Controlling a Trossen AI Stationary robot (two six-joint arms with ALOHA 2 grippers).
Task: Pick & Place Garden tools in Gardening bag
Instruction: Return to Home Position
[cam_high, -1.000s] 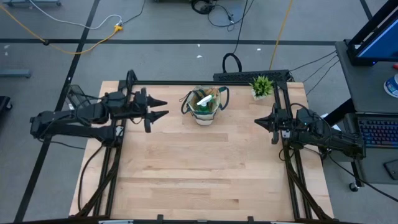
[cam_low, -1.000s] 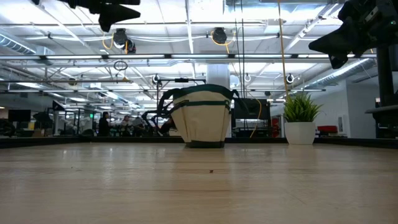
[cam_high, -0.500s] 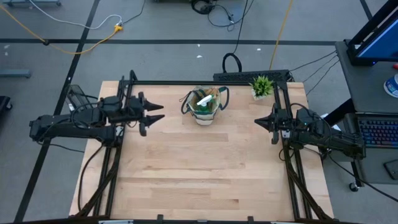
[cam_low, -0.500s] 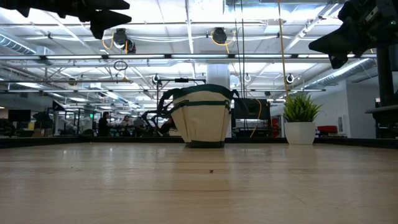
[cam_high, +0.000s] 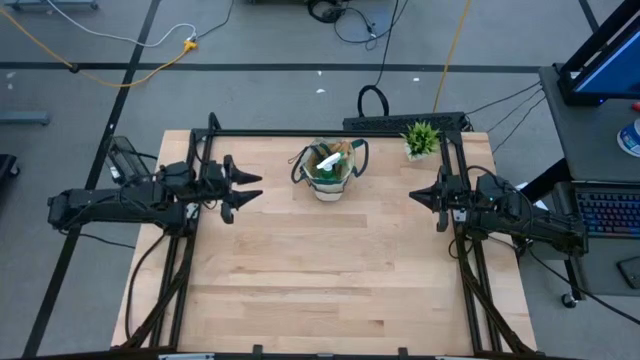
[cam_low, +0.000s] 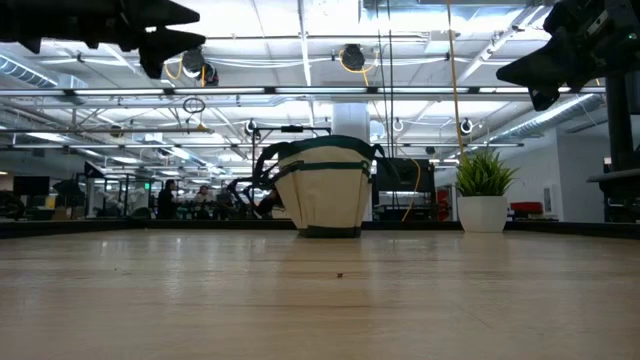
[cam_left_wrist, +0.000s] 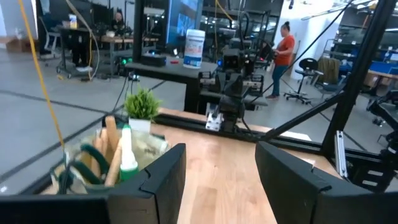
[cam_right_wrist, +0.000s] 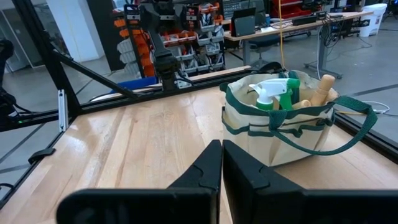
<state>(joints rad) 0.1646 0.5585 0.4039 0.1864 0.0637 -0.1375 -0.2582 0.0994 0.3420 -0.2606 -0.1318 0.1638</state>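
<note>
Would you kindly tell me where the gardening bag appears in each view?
High view: gardening bag at the table's far edge, midway across.
Low view: bag central, on the table.
Left wrist view: bag ahead of the open left claw, to one side.
Right wrist view: bag close ahead of the shut right claw.
Shared landmark: potted plant beside it, absent from right wrist view.

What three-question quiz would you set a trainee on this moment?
1. True or false: the left gripper has its fingers open.
2. Fill in: the right gripper has its fingers ___.
3. The green spray bottle is: A) in the left gripper, B) in the gardening bag, C) in the right gripper.
Key: 1 true; 2 shut; 3 B.
</note>
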